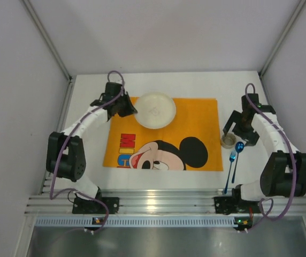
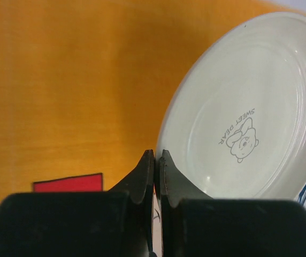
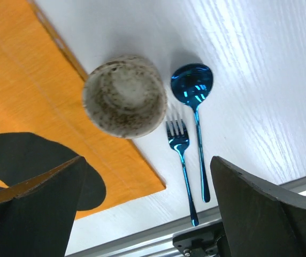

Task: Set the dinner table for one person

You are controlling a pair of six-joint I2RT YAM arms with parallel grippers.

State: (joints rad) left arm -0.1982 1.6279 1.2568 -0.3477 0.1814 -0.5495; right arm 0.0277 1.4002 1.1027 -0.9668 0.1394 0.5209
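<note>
A white plate (image 1: 155, 110) with a bear print is held in the air above the far part of the orange Mickey Mouse placemat (image 1: 198, 115) on the white dinner table (image 1: 196, 83). My left gripper (image 1: 133, 111) is shut on the plate's left rim; in the left wrist view the fingertips (image 2: 157, 155) pinch the rim of the plate (image 2: 249, 107). My right gripper (image 1: 242, 131) is open and empty, hovering over a speckled cup (image 1: 228, 141). In the right wrist view the gripper (image 3: 147, 160) spans the cup (image 3: 123, 96), a blue fork (image 3: 178, 134) and a blue spoon (image 3: 192, 85).
The cup stands at the placemat's right edge (image 3: 24, 80). The spoon (image 1: 239, 146) and fork (image 1: 230, 163) lie side by side on the table to its right, handles toward the aluminium rail (image 1: 163, 203). Grey walls enclose the table on three sides.
</note>
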